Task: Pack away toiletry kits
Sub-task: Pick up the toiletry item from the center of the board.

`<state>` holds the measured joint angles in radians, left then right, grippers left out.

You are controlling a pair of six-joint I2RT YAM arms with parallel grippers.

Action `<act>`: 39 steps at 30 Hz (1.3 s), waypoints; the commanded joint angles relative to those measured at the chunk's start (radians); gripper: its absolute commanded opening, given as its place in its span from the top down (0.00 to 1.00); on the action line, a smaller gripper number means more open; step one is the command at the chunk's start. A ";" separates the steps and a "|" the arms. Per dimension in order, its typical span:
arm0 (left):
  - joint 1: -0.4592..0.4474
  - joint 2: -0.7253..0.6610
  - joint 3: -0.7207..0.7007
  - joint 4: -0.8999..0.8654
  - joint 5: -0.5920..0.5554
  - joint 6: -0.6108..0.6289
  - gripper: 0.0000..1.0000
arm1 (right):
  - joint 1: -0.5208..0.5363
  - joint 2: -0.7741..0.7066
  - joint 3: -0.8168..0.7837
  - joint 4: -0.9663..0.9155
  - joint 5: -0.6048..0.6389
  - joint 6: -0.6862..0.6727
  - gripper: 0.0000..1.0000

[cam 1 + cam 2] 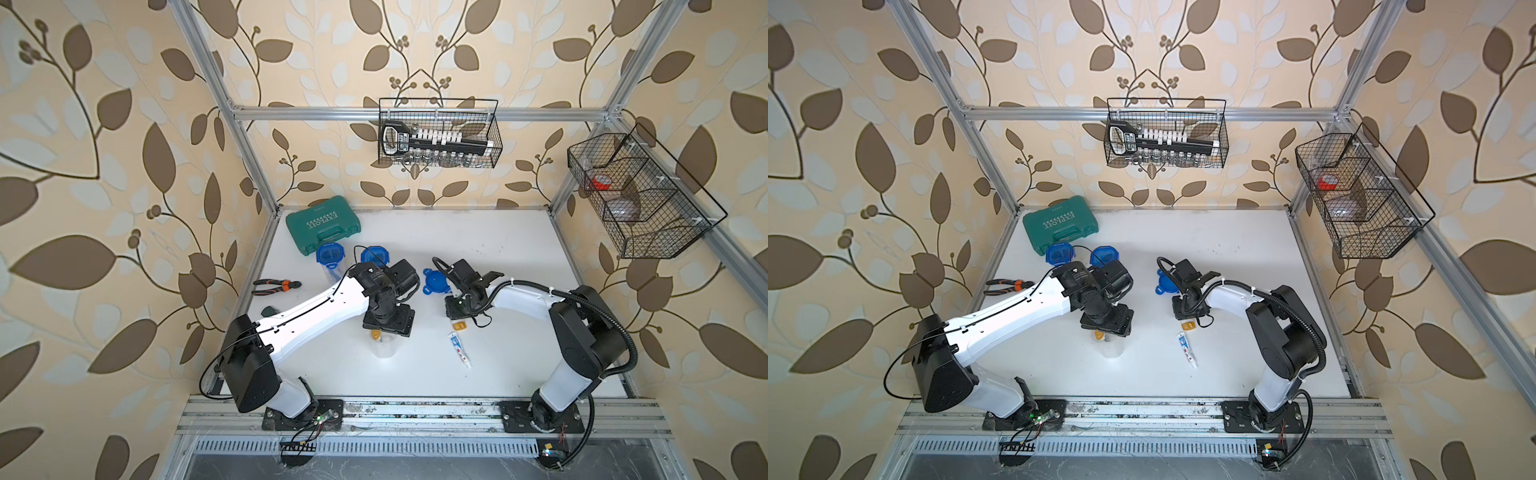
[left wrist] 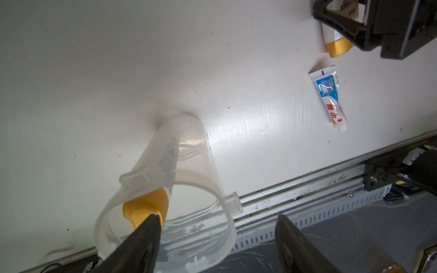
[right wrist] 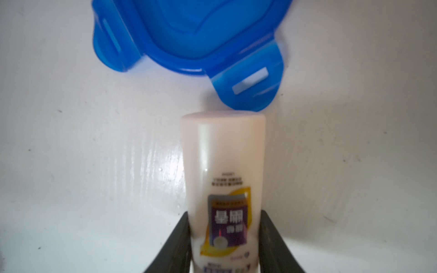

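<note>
A clear jar [image 2: 189, 165] stands open on the table, with a white gold-capped bottle [image 2: 146, 205] leaning inside it. My left gripper [image 2: 220, 236] hangs open just above the jar's mouth, holding nothing. In a top view the jar [image 1: 382, 347] shows under the left wrist. My right gripper [image 3: 224, 227] is shut on a second white bottle [image 3: 222, 153] lying on the table, and its gold cap [image 1: 460, 325] pokes out below the wrist. A loose blue lid [image 3: 189, 35] lies just beyond that bottle. A toothpaste tube [image 1: 459, 349] lies near it. No toothbrush shows.
Two lidded jars [image 1: 330, 253] [image 1: 376, 255] stand behind the left arm, beside a green tool case [image 1: 323, 224]. Pliers [image 1: 276, 286] lie at the table's left edge. Wire baskets [image 1: 440, 133] [image 1: 640, 195] hang on the back and right frame rails.
</note>
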<state>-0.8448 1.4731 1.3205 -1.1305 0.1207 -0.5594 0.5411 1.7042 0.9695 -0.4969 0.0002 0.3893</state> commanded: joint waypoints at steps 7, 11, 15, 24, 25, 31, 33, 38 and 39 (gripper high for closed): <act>0.237 -0.268 -0.029 0.137 0.288 -0.108 0.17 | 0.004 -0.170 -0.093 0.095 -0.064 -0.051 0.76; 0.328 -0.282 -0.006 0.086 0.330 -0.062 0.09 | 0.005 -0.328 -0.134 0.171 -0.112 -0.108 0.79; 0.372 -0.281 -0.012 0.063 0.341 -0.033 0.03 | 0.014 -0.391 -0.121 0.178 -0.175 -0.158 0.79; 0.426 -0.229 0.003 0.128 0.458 -0.025 0.01 | 0.148 -0.511 -0.039 0.137 -0.232 -0.170 0.79; 0.426 -0.225 0.002 0.137 0.461 -0.026 0.01 | 0.173 -0.514 -0.024 0.126 -0.238 -0.159 0.79; 0.426 -0.283 -0.080 0.265 0.478 -0.063 0.01 | 0.225 -0.476 0.116 0.008 -0.269 -0.126 0.79; 0.426 -0.312 -0.120 0.315 0.496 -0.087 0.01 | 0.246 -0.458 0.163 -0.032 -0.267 -0.124 0.79; 0.426 -0.377 -0.212 0.411 0.558 -0.150 0.01 | 0.262 -0.435 0.166 -0.029 -0.267 -0.121 0.79; 0.426 -0.381 -0.214 0.402 0.566 -0.151 0.01 | 0.263 -0.432 0.163 -0.017 -0.267 -0.118 0.79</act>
<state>-0.4240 1.1294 1.1191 -0.8024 0.6243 -0.6735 0.8013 1.2537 1.1278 -0.4927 -0.2516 0.2623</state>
